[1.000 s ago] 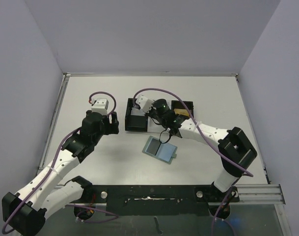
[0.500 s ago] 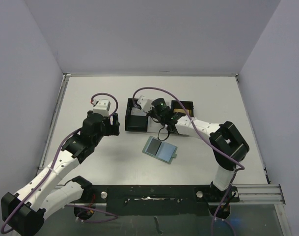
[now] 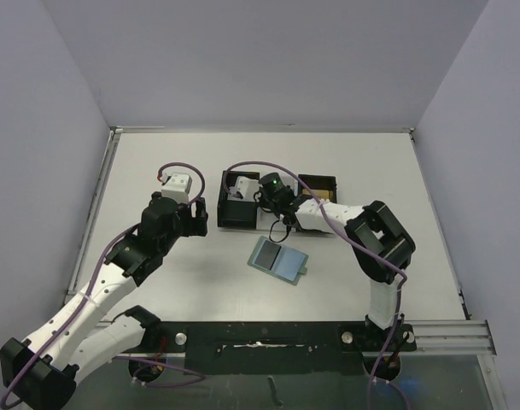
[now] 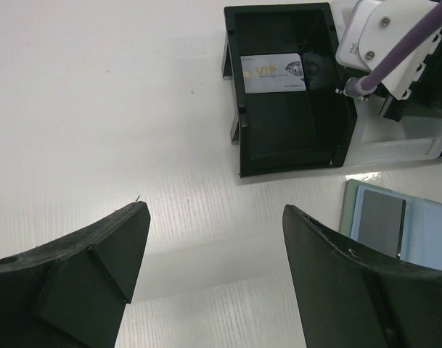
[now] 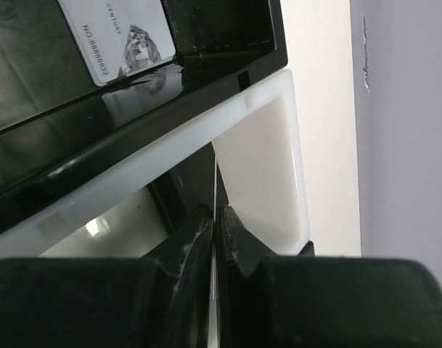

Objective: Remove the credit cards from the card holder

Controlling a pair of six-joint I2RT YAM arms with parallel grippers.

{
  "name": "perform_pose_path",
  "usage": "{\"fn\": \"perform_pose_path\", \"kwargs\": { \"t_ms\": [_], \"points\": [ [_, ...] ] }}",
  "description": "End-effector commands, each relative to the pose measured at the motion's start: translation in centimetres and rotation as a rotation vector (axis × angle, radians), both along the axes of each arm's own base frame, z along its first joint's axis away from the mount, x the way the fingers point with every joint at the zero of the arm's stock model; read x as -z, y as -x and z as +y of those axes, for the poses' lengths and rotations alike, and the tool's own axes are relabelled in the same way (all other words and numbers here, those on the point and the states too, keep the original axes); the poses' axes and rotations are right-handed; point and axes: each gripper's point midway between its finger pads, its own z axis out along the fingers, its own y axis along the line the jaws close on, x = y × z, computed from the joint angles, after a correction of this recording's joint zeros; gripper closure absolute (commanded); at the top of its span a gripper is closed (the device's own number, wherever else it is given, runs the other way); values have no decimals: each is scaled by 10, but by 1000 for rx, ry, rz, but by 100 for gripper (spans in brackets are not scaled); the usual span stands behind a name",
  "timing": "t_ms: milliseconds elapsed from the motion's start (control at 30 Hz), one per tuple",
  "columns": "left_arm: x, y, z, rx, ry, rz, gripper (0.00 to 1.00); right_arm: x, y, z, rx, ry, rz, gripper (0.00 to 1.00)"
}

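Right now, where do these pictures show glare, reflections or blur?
Top external: even light, soft shadows on the table. Left wrist: the left gripper looks soft, the silver card sharp. Right wrist: the glossy tray mirrors that card; the right gripper, shut on a thin card, blurs.

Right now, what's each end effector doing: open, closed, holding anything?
Left end effector: open, holding nothing.
Right end effector: closed on a thin card, seen edge-on.

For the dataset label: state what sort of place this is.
Probably a lab robot cell: a white table boxed in by plain panels, left arm and right arm bolted to a rail at its near edge, a tray and open card holder as props.
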Motion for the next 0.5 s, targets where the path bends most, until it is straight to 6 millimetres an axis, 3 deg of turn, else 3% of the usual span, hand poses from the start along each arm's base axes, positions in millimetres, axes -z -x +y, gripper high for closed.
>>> {"fn": "perform_pose_path", "kwargs": {
  "t_ms": [0,267,467],
  "points": [
    [-16,-2,-3,16,16,-51,27,-26,-30,4,0,-13,-96,96],
    [-17,-2,-1,9,15,-55,27,4,-21,8,-96,31,12,87],
    [-16,-2,-3,15,18,-51,27,12,-19,5,-108,49,43,82]
  ]
}}
